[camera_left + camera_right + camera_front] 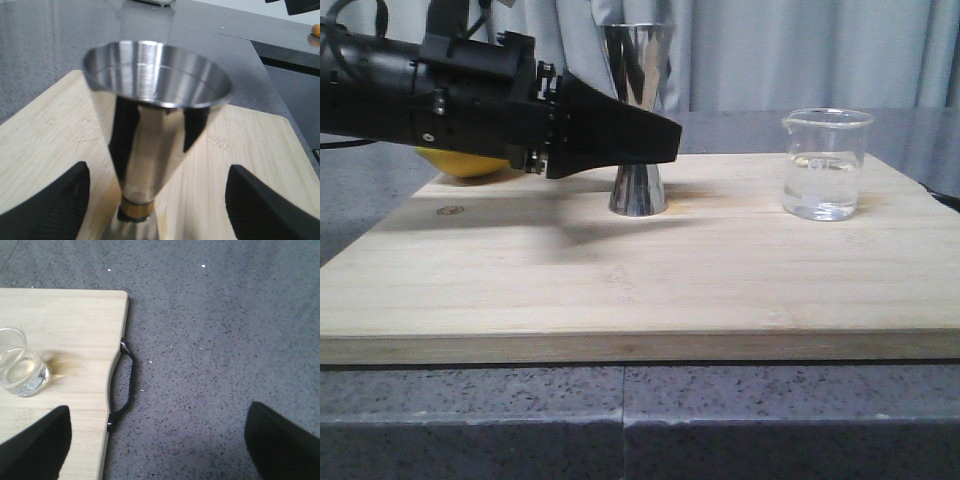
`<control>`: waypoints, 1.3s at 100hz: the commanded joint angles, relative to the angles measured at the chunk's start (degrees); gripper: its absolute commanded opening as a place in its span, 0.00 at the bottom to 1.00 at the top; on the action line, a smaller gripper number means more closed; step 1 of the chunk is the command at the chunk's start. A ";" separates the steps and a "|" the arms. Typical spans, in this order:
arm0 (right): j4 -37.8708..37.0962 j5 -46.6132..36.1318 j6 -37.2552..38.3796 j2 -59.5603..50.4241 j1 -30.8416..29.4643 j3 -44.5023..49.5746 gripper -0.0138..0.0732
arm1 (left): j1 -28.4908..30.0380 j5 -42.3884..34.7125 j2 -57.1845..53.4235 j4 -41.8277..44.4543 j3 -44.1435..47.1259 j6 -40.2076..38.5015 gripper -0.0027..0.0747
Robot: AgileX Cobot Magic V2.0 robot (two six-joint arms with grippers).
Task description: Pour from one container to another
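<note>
Okay, my left gripper point(665, 140) sits upper left of the front frame, fingers point(47, 207) spread wide either side of the steel jigger point(638, 120), not touching it. Jigger stands upright mid-frame on the wooden board point(620, 290). Glass beaker point(825, 163), part full of clear liquid, stands upright at right. Right gripper point(155, 445) wide apart, empty, over the board's edge and grey counter point(225, 340).

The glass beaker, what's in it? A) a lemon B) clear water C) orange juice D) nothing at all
B: the beaker on the wooden board holds a clear liquid that looks like water, filling about its lower half; the liquid line shows through the glass in the front view.
</note>
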 commanded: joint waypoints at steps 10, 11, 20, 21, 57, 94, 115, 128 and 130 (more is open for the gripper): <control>0.31 -4.09 -0.55 0.41 -0.03 -2.03 0.89 | -0.71 5.96 -1.01 -4.53 -2.13 0.20 0.70; 0.31 -4.09 -0.55 0.41 -0.03 -2.03 0.89 | -0.71 5.96 -1.01 -4.53 -2.13 0.20 0.70; 0.31 -4.09 -0.55 0.41 -0.03 -2.03 0.89 | -0.71 5.96 -1.01 -4.53 -2.13 0.20 0.67; 0.31 -4.09 -0.55 0.41 -0.03 -2.03 0.89 | -0.71 5.96 -1.01 -4.53 -2.13 0.20 0.67; 0.31 -4.09 -0.55 0.41 -0.03 -2.03 0.89 | -0.71 6.50 -1.01 -4.53 -2.13 0.20 0.41; 0.31 -4.09 -0.55 0.41 -0.03 -2.03 0.89 | -0.71 6.50 -1.01 -4.53 -2.13 0.30 0.28; 0.73 -4.09 -2.04 0.41 -0.03 -2.03 0.89 | -0.71 6.50 -1.01 -4.53 -2.13 0.41 0.22; 7.33 -4.57 -9.47 0.41 0.07 -2.03 0.89 | -0.71 6.50 -1.01 -4.53 -2.13 1.10 0.22; 8.78 -4.72 -10.72 0.46 0.02 -2.03 0.89 | -0.71 6.50 -1.01 -4.53 -2.13 1.58 0.22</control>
